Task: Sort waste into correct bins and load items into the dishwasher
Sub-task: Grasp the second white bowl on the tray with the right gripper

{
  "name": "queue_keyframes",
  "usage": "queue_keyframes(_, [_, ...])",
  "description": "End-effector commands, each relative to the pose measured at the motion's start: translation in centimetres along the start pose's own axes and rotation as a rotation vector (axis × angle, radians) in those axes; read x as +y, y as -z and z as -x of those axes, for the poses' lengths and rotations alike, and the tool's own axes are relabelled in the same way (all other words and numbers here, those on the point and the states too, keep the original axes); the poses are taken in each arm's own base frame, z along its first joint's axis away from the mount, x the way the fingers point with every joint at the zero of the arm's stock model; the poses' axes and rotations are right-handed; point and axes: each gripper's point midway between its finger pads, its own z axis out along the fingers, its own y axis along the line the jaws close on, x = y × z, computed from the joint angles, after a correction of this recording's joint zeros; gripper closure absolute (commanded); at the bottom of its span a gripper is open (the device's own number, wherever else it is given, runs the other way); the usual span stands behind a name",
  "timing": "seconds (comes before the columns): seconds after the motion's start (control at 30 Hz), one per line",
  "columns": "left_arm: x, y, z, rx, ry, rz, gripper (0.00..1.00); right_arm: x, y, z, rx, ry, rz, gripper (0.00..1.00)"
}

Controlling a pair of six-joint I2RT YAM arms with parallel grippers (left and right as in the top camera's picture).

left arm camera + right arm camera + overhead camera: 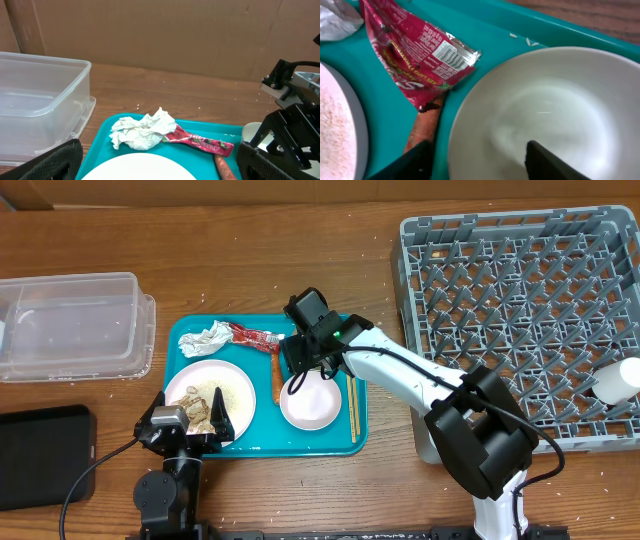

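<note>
Only the right wrist view shows us the barcode on the red wrapper [420, 55] and the right gripper [477, 165] spread wide astride the white bowl [550, 110] rim, one finger inside. Overhead: bowl on teal tray [270, 438] by desk's front edge, right arm stretched leftward. Left gripper [190, 417] hovers agape over plate [235, 385].

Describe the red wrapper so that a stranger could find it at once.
Find the teal tray in the middle of the table. Near its far edge, the red wrapper lies flat beside the crumpled white napkin. It alone is red, shiny and carries a barcode.
</note>
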Motion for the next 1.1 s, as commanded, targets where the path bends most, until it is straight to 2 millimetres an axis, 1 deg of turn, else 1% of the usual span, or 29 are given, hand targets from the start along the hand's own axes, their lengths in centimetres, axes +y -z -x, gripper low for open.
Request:
queue_keyframes(0.0, [0.1,0.0,0.0,-0.004,0.007,0.001,0.00,0.2,-0.4,0.0,-0.015,0.033,-0.048,0.50])
queue_keyframes(0.03, [0.1,0.0,0.0,-0.004,0.007,0.001,0.00,0.4,-0.4,-0.1,-0.018,0.042,-0.055,0.54])
queue_keyframes(0.07, [0.1,0.0,0.0,-0.004,0.007,0.001,0.00,0.5,-0.4,-0.1,-0.020,0.046,-0.060,0.55])
queue_keyframes(0.27, [0.1,0.0,0.0,-0.004,0.007,0.001,0.00,1.7,-0.6,-0.8,-0.019,0.078,-0.070,0.54])
queue_keyframes(0.43, [0.1,0.0,0.0,-0.004,0.007,0.001,0.00,1.1,-1.5,-1.3,-0.002,0.083,-0.097,0.56])
queue_keyframes(0.5, [0.1,0.0,0.0,-0.004,0.007,0.001,0.00,1.1,-1.5,-1.2,-0.008,0.083,-0.103,0.60])
queue_keyframes(0.57, [0.1,0.0,0.0,-0.004,0.007,0.001,0.00,0.9,-1.4,-0.9,-0.019,0.083,-0.118,0.68])
queue_keyframes(0.6, [0.1,0.0,0.0,-0.004,0.007,0.001,0.00,0.9,-1.3,-0.7,-0.022,0.083,-0.121,0.75])
queue_keyframes(0.67, [0.1,0.0,0.0,-0.004,0.007,0.001,0.00,1.0,-1.1,-0.4,-0.025,0.083,-0.119,0.79])
queue_keyframes(0.8, [0.1,0.0,0.0,-0.004,0.007,0.001,0.00,1.7,0.1,1.0,-0.045,0.082,-0.111,0.82])
queue_keyframes(0.9, [0.1,0.0,0.0,-0.004,0.007,0.001,0.00,2.4,1.7,2.4,-0.061,0.074,-0.104,0.96])
queue_keyframes(1.0, [0.1,0.0,0.0,-0.004,0.007,0.001,0.00,2.5,4.0,3.8,-0.078,0.063,-0.103,0.96])
queue_keyframes(1.07, [0.1,0.0,0.0,-0.004,0.007,0.001,0.00,2.2,6.4,5.2,-0.107,0.043,-0.100,0.96])
